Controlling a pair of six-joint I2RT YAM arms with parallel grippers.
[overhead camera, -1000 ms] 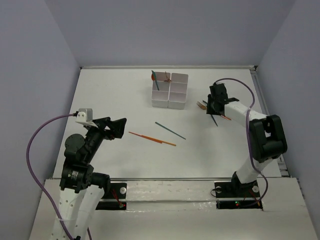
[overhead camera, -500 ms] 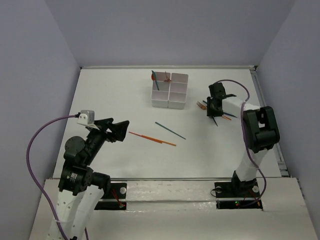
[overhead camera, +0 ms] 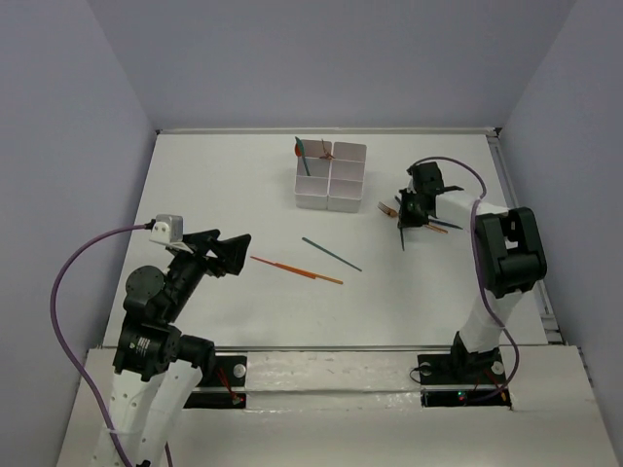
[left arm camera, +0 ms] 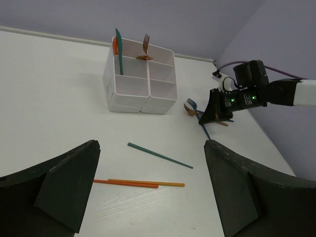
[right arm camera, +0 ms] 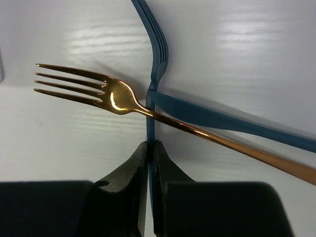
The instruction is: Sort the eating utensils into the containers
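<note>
The teal fork sits with its thin handle clamped between the closed fingers of the right gripper, its tines pointing away from the wrist. This is just right of the white box, on the right part of the table. Whether the fork is clear of the surface cannot be told. It is slim and dark teal with four narrow tines. A shiny brown fork crosses its neck at a slant, and a second teal strip runs off to the right beside that fork. In the box's far compartments stand a teal utensil, an orange one and another brown fork. Nearer the arms lie a teal stick and orange sticks. The left gripper is spread wide and holds nothing.
</note>
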